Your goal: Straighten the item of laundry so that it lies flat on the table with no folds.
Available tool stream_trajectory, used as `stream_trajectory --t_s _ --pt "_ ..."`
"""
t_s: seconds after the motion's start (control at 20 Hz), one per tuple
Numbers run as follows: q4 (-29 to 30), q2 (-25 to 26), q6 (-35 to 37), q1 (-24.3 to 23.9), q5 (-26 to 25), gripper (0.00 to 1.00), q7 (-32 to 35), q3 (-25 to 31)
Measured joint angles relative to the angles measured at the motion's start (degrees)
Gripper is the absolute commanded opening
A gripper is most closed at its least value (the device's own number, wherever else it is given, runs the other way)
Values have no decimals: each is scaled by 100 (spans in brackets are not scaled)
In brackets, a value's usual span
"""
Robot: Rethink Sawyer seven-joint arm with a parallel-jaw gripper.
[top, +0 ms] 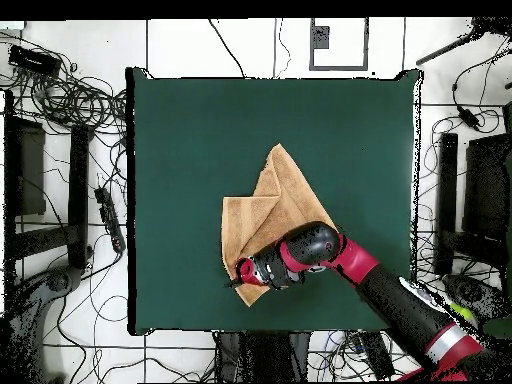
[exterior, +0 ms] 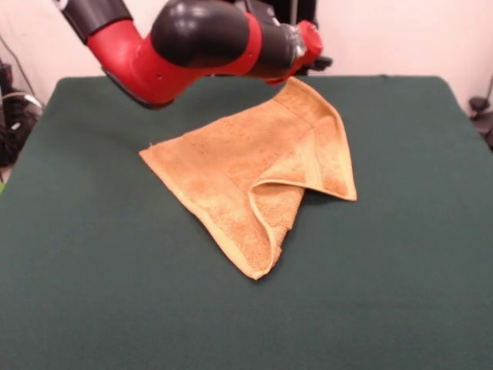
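- The towel (exterior: 254,173) lies near the middle of the table (exterior: 92,308), slightly toward the robot's side, and it is far from flat: one corner is doubled over on itself, forming a raised loop of cloth along the edge nearest the front camera.
- In the overhead view the towel (top: 268,212) shows as a rough wedge, with layers overlapping down its centre.
- The gripper (top: 243,274) sits over the towel's end nearest the robot's base, probably placed there to take that corner and draw the fold out.
- In the front view the fingers show at the gripper's tip, and from above they are too dark and small to read, so I cannot tell whether they are spread, closed, or pinching cloth.
- Judging by the folds, the straightening is not yet done; the doubled corner needs opening.
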Motion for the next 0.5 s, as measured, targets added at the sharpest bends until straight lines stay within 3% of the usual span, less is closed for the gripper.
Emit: stream_trajectory --t_s 0.5 --pt "-478 -287 -1 -5 -51 0 0 -150"
